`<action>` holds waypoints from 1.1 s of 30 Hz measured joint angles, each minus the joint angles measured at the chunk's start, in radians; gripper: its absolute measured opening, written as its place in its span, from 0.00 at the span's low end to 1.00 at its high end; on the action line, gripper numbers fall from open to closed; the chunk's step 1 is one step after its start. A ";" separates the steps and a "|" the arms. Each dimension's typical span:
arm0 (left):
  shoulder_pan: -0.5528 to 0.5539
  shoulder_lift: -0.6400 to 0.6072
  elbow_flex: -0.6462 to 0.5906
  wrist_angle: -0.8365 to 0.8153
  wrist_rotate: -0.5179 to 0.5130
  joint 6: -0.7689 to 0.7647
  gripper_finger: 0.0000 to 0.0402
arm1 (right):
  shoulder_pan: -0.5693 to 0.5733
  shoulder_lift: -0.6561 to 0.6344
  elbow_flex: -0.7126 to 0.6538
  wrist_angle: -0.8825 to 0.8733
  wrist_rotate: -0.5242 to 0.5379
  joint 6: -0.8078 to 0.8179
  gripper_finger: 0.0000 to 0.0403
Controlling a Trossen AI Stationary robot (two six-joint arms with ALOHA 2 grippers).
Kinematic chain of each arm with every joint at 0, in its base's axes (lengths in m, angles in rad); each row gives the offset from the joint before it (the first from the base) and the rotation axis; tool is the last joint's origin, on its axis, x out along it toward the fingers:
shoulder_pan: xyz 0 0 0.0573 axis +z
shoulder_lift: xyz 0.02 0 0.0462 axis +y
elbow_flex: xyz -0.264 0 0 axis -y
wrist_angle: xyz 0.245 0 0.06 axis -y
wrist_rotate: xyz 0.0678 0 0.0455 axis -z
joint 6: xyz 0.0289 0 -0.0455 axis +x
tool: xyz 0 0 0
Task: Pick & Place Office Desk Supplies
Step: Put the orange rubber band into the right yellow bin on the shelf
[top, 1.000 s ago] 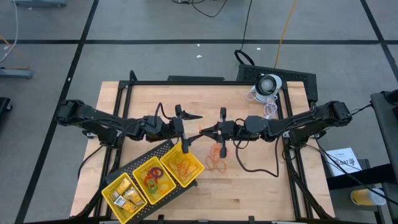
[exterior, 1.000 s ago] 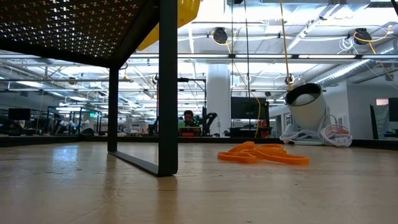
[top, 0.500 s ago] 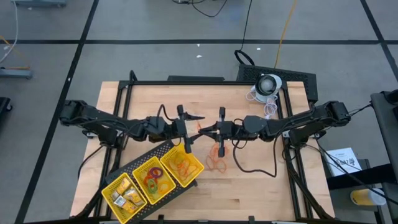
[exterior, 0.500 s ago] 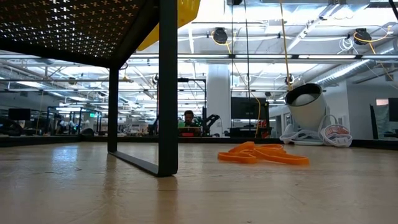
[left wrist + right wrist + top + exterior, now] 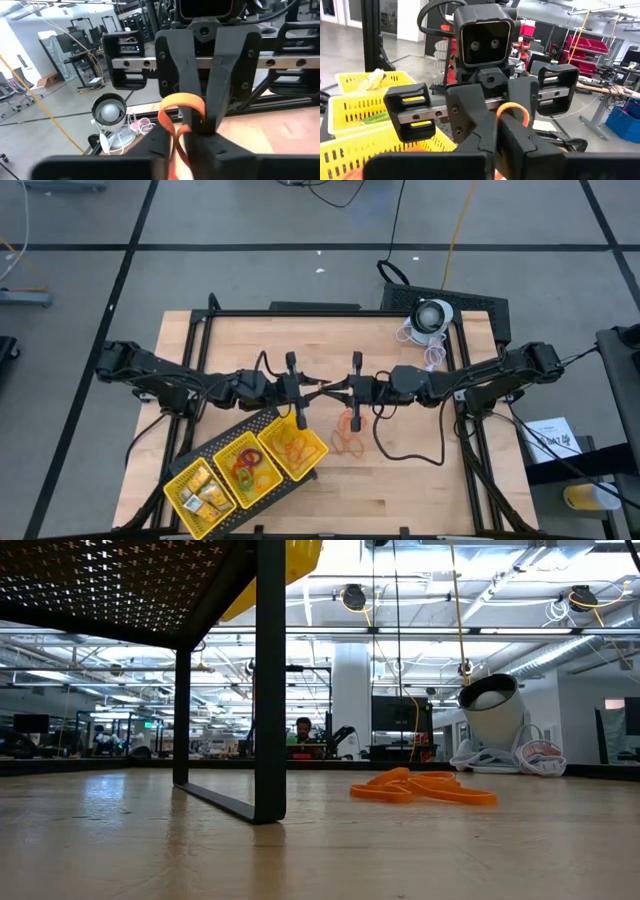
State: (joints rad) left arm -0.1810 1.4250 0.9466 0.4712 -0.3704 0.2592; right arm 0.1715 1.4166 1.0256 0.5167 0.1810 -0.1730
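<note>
Above the yellow tray (image 5: 245, 472), mid-table, the left gripper (image 5: 318, 388) had narrowed from wide open onto the orange rubber band (image 5: 181, 111) pinched in the shut right gripper (image 5: 332, 391); a hand-over looked under way. Beyond the tray's band compartment more loose bands (image 5: 347, 435) lay on the table (image 5: 400, 470). A white lamp (image 5: 433, 314) sat far off, clear of the path.
</note>
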 joint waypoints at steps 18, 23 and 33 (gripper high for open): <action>-0.037 -0.099 0.001 -0.184 0.017 -0.067 0.01 | 0.002 -0.264 -0.002 -0.326 0.126 -0.038 0.53; -0.066 -0.197 0.002 -0.328 0.279 -0.192 0.02 | 0.001 -0.348 -0.004 -0.451 0.185 0.040 0.55; -0.171 -0.216 0.002 -0.537 0.484 -0.306 0.01 | 0.001 -0.374 -0.112 -0.333 0.184 0.054 0.51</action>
State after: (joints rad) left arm -0.3520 1.2090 0.9482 -0.0661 0.1134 -0.0466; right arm 0.1722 1.0424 0.9137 0.1834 0.3653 -0.1185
